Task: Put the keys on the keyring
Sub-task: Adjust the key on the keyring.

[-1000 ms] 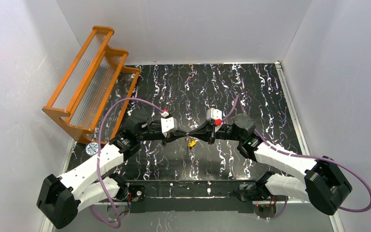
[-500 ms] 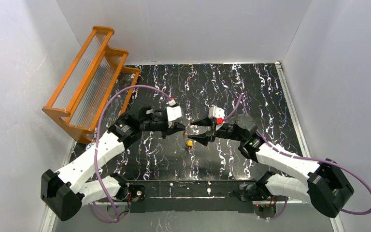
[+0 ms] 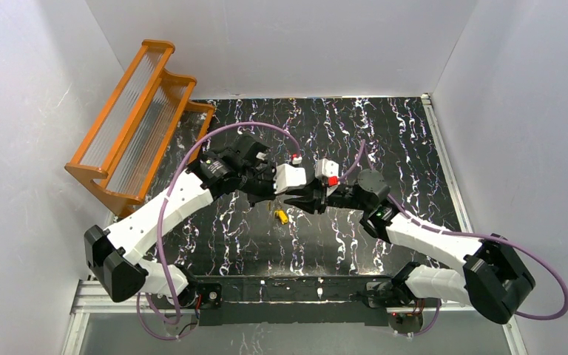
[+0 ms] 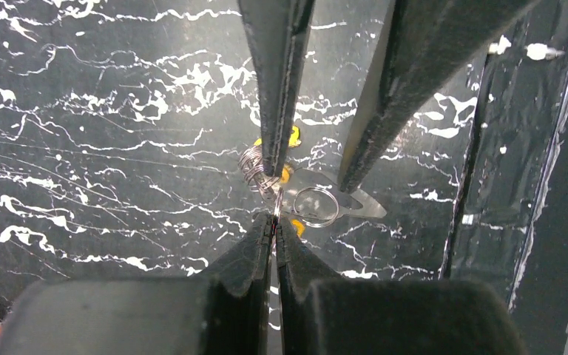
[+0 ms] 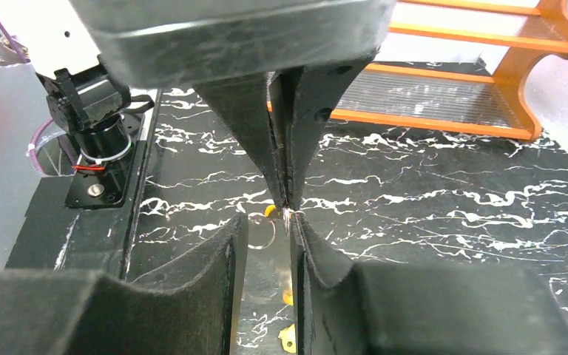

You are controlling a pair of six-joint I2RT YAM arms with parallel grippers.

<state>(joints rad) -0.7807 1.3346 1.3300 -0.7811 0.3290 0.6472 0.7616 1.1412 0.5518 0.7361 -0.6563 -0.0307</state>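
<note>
Black marbled tabletop fills the space between plain white walls, with both arms meeting tip to tip over its middle. The left gripper is clenched, pinching a thin silvery strand of the keyring, whose wire bunches into small loops just beyond its tips. The right gripper faces it with its jaws parted, one fingertip touching those loops, the other standing clear to the side. The keys lie just under the two grippers. Their yellow heads are partly hidden by the fingers, and a silver blade and a small wire ring show between them. An orange rack with ribbed clear shelves stands well off behind the left gripper.
</note>
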